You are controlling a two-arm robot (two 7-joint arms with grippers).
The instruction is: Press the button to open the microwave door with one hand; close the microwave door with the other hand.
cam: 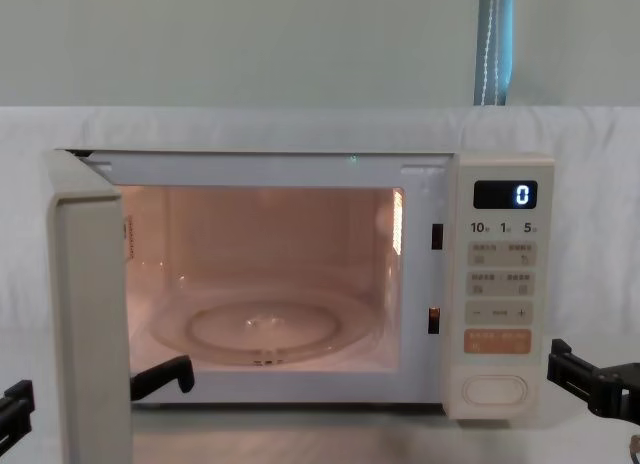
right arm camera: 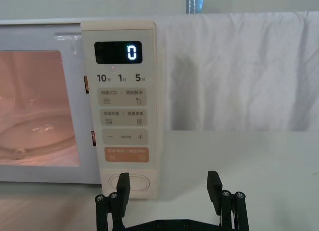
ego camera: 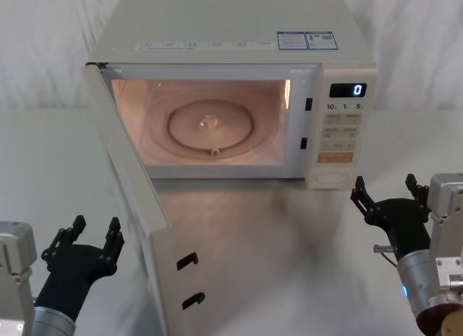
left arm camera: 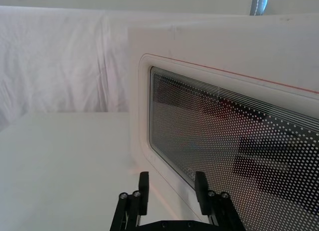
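Smooth cream plastic with a faint sheen is being shown on the microwave (ego camera: 239,39), and its door (left arm camera: 239,141) window is being seen as glossy glass behind a dotted mesh. A clear glass turntable (ego camera: 211,126) is being lit inside. Matt black plastic is being presented by both grippers; creased white cloth (right arm camera: 239,71) is being hung behind.

A white bench (ego camera: 289,227) stands before a creased white cloth backdrop (right arm camera: 239,71); above it, a pale grey-green wall (cam: 250,44) rises behind.
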